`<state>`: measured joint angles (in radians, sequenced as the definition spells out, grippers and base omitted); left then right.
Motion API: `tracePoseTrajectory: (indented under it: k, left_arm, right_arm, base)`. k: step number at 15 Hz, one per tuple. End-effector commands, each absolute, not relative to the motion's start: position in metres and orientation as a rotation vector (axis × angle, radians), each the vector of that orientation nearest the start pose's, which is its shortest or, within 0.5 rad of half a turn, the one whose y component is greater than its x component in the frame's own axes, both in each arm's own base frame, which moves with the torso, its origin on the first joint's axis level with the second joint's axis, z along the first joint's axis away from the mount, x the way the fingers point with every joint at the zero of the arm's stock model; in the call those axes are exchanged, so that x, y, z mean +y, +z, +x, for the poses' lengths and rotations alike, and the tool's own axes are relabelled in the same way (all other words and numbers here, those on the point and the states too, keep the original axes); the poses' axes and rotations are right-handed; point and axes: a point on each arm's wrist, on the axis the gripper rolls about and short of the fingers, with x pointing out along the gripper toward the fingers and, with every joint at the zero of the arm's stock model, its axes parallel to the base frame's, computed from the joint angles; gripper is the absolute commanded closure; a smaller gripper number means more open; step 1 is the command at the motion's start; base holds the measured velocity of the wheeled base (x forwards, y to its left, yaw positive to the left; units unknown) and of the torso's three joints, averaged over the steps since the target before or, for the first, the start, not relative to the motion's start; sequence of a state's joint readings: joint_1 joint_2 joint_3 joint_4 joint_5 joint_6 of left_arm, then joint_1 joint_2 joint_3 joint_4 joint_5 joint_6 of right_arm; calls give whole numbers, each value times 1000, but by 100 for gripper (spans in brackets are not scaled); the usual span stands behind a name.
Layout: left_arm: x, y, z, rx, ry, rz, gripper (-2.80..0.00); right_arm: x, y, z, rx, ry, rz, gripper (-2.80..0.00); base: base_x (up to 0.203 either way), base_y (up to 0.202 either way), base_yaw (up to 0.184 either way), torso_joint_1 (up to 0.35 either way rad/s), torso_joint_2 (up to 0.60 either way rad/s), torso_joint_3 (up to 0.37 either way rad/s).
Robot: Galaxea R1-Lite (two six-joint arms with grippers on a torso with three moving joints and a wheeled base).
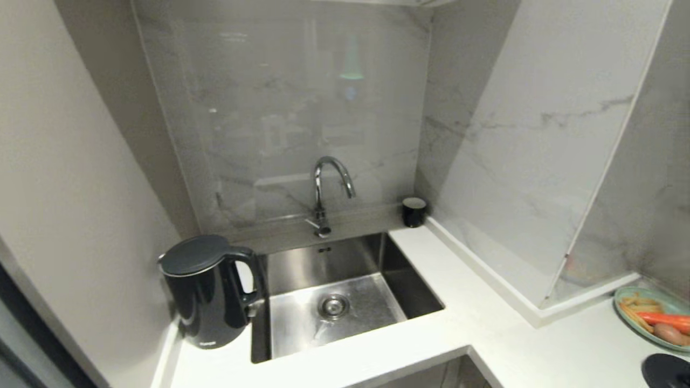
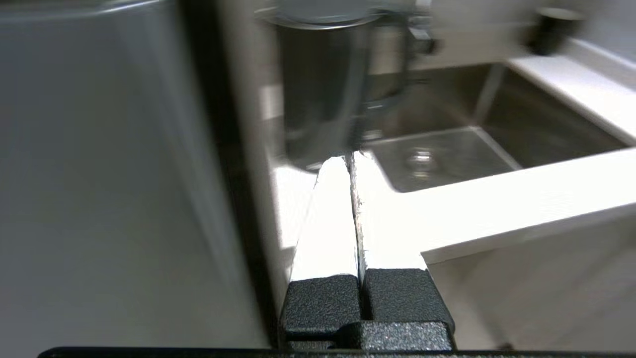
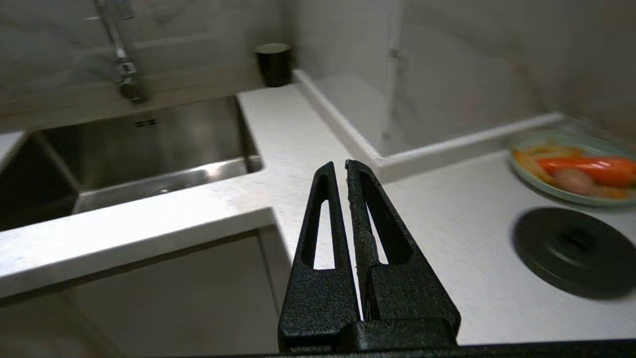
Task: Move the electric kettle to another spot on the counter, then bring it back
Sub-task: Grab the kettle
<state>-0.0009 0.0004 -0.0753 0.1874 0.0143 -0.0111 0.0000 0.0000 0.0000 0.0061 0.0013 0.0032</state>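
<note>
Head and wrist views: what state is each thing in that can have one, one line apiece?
electric kettle: upright, lid shut, on the counter left of the sink, off its base.
kettle base: bare, on the counter's right end.
faucet: no water running.
sink: holds nothing, drain open.
black cup: upright, in the back corner.
plate: holds food.
left gripper: jaws shut, holding nothing.
right gripper: jaws shut, holding nothing.

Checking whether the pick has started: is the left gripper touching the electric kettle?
Apart. In the left wrist view the shut left gripper hangs before the counter edge, the electric kettle standing farther back.
</note>
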Motion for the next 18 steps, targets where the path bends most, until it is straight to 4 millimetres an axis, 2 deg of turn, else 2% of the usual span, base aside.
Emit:
tracePoseTrajectory:
  k: [1, 8, 18]
  left_arm:
    - [0, 77, -30, 115, 16, -11, 0]
    - [0, 77, -30, 115, 15, -11, 0]
    - [0, 77, -30, 113, 20, -10, 0]
  right_arm:
    - [0, 75, -23, 8, 2, 3, 0]
    - [0, 75, -23, 8, 2, 5, 0]
    - [0, 75, -23, 8, 2, 3, 0]
  base:
    - [8, 7, -175, -1, 2, 2]
    - [1, 7, -149, 0, 13, 6]
    - [0, 0, 0, 0, 0, 0]
